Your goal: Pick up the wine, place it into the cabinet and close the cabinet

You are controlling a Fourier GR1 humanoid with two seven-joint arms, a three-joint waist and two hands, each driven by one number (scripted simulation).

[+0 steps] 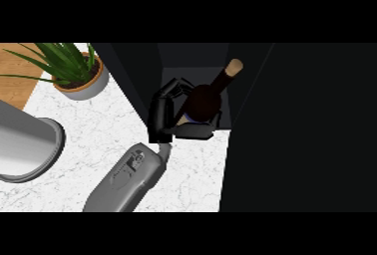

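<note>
The wine bottle (207, 97) is dark with a tan top and leans to the right, its neck pointing up-right. It sits in the opening of the black cabinet (137, 74), at the front of the shelf. My left hand (160, 115) comes in from the lower left on its grey forearm (129, 177), fingers and thumb curled round the bottle's left side and base. The bottle's lower part is hidden by the hand. A broad black panel (302, 129), probably the cabinet's open door, fills the right of the view. My right hand does not show.
A potted green plant (72, 69) stands at the back left, close to the cabinet's left wall. A large grey round vessel (26, 144) sits at the left edge. White marble counter (95, 124) lies between them and the arm.
</note>
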